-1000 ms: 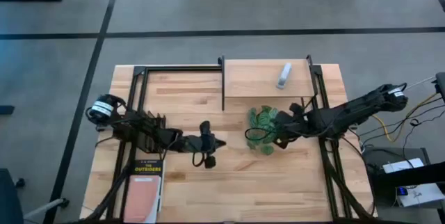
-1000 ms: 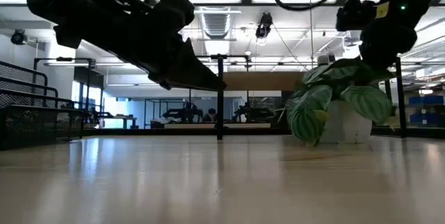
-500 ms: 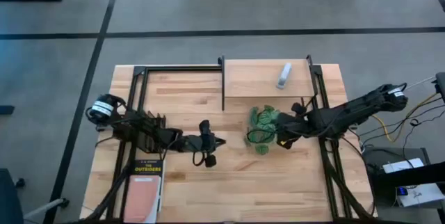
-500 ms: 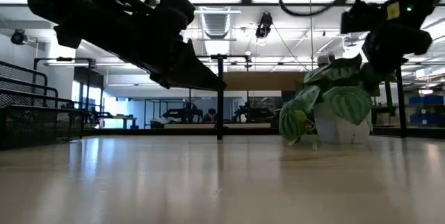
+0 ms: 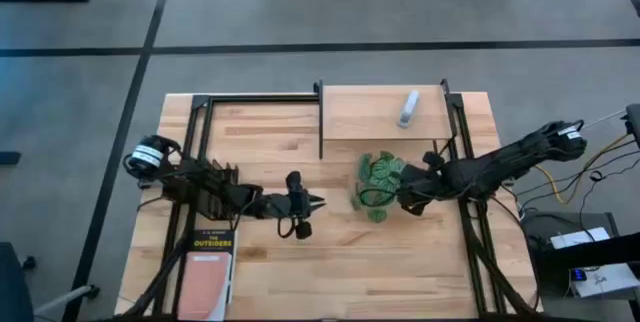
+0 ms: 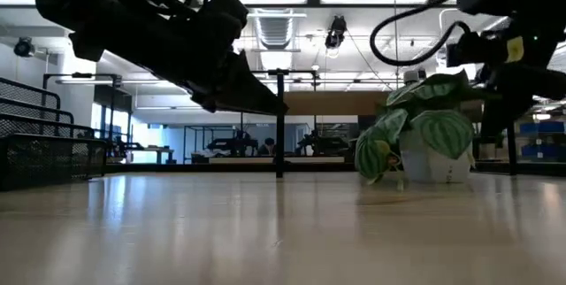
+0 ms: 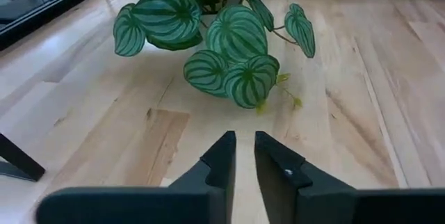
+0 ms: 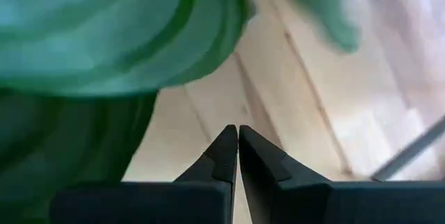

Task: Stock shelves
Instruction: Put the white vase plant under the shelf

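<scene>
The shelf (image 5: pixel 370 112), a light wood board on thin black legs, stands at the far edge of the butcher-block table (image 5: pixel 270 152), right of centre; one thing lies on it already, a small grey-white object (image 5: pixel 408 108) too small to name; by that count the stocking has begun but is, I judge, far from finished.

The potted plant (image 5: pixel 378 184), striped green leaves in a white pot (image 6: pixel 435 163), sits on the tabletop just in front of the shelf, not on it; in the low view the pot rests flat on the wood, so it looks set down rather than carried. At the near left corner a book (image 5: pixel 207 272) titled The Outsiders lies flat, with a black wire rack (image 6: pixel 40 163) beside that edge; neither is on the shelf, so both appear left to handle, if they belong to the job.

The right gripper (image 8: pixel 238 147) is low at the plant's right side, under its leaves; its own camera shows the two fingers pressed together with nothing between them, bare table beyond; whether it touches the pot I cannot tell.

The left gripper (image 7: pixel 245 156) hovers over mid-table, pointing at the plant from well apart; its fingers stand only a narrow slit apart, nearly closed, holding nothing.
</scene>
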You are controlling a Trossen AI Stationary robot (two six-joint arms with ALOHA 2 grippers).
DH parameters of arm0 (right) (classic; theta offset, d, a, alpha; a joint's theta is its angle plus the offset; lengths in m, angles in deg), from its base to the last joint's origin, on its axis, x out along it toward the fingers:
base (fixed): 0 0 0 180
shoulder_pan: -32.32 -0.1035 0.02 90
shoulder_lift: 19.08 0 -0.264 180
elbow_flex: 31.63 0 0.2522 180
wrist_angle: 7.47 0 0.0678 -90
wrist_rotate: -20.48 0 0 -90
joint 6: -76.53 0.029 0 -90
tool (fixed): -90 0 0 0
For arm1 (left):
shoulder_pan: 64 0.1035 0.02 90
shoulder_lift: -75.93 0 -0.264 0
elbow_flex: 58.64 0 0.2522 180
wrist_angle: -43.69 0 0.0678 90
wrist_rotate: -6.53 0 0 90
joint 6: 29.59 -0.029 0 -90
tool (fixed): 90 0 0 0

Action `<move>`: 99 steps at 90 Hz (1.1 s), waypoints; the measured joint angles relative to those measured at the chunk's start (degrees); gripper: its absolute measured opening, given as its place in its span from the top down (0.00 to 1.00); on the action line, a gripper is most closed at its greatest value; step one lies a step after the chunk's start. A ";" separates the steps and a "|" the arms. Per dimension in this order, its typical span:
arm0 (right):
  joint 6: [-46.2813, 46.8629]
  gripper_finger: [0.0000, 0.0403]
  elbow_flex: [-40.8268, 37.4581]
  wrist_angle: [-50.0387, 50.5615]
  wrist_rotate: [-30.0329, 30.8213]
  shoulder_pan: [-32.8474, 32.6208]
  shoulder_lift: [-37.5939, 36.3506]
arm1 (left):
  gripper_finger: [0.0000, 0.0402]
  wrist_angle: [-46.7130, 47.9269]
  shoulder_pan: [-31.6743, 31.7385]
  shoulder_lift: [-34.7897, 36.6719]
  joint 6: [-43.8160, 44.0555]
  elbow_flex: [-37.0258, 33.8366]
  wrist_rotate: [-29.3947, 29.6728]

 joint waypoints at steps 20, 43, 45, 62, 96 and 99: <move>-4.23 1.00 -3.08 -9.28 -0.04 0.00 0.00 | 0.67 0.04 0.27 -0.02 0.16 0.00 0.02; -10.53 0.90 -5.70 -20.05 0.10 0.00 0.02 | 0.56 -0.24 1.01 -1.33 0.13 0.02 0.24; -10.82 0.88 -5.91 -21.12 0.12 0.00 0.02 | 0.56 -0.35 1.10 -1.72 0.07 0.02 0.52; -11.44 0.74 -6.83 -26.22 0.56 0.00 0.02 | 0.54 -6.29 1.88 -7.44 -0.07 0.04 2.86; -9.17 0.45 -6.85 -26.30 0.53 -0.66 0.02 | 0.58 -11.16 3.98 -11.82 -0.94 1.38 2.92; -9.15 0.42 -6.94 -26.41 0.54 -0.66 0.02 | 0.59 -11.13 4.12 -12.02 -0.95 1.46 2.93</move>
